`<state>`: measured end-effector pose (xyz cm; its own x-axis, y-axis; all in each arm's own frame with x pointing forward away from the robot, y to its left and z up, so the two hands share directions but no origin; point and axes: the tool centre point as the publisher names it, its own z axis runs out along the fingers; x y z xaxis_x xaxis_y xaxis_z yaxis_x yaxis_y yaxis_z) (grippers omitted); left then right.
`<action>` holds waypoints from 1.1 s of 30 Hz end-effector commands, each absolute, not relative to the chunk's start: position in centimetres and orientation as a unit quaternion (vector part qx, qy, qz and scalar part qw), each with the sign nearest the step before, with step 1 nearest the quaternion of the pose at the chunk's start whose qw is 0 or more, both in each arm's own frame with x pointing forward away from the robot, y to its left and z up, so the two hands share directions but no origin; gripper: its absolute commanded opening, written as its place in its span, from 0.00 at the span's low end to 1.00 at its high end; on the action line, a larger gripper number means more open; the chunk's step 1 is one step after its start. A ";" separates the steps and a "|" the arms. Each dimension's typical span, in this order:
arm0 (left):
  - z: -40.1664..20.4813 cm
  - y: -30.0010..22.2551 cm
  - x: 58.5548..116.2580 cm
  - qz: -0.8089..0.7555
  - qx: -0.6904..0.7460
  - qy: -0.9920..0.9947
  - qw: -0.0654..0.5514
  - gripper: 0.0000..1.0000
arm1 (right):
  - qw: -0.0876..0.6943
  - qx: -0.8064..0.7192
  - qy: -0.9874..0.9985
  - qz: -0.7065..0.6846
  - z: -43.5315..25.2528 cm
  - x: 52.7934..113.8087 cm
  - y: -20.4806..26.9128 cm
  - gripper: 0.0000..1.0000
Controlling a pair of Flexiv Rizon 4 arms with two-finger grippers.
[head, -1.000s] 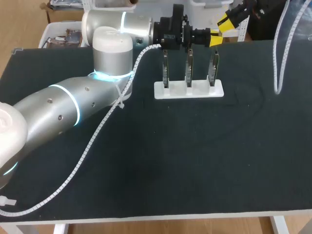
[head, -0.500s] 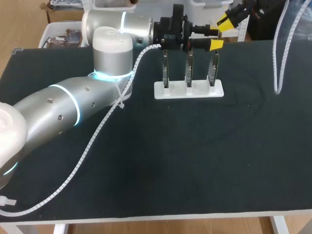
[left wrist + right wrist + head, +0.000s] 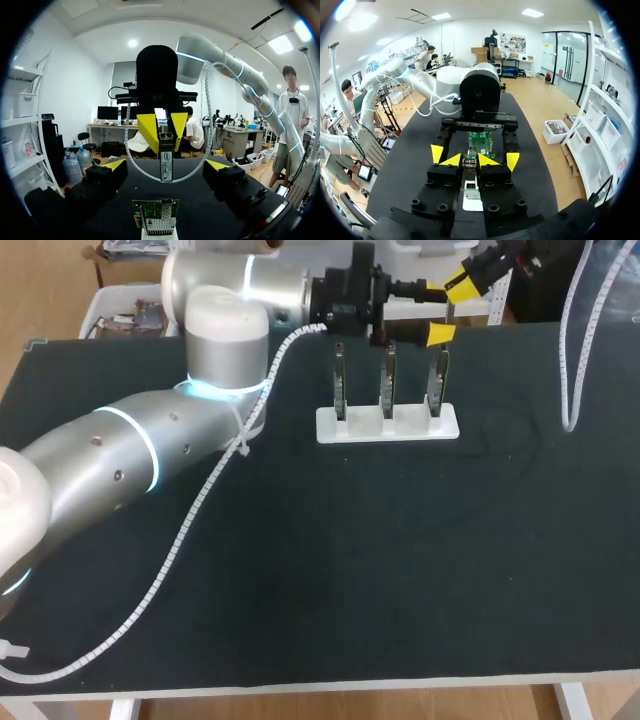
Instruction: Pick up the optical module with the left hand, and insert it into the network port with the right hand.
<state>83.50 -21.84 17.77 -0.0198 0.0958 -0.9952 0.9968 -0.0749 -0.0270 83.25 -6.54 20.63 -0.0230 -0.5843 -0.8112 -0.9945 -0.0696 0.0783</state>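
The right gripper (image 3: 469, 160) pinches the optical module (image 3: 166, 172), which hangs upright between the wide-open fingers of the left gripper (image 3: 166, 166), near the green network card (image 3: 156, 216) in the white stand (image 3: 388, 425). The module's white label carries dark print, too small to read.

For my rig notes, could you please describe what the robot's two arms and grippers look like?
Both the left arm and right arm are rounded silver-grey tubes with cyan-white rings, each with a white spiral-wrapped cable. The left gripper and right gripper are black blocks with two yellow-tipped fingers.
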 end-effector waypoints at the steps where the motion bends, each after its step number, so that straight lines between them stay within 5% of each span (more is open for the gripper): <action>1: 18.2 -21.5 84.1 -0.512 0.566 0.495 0.416 1.00 | 0.141 -0.684 0.528 0.483 20.8 84.1 -6.5 0.00; 33: 18.6 -17.7 83.5 -0.447 0.588 0.580 0.343 1.00 | 0.143 -0.680 0.528 0.488 20.4 83.8 -6.5 0.00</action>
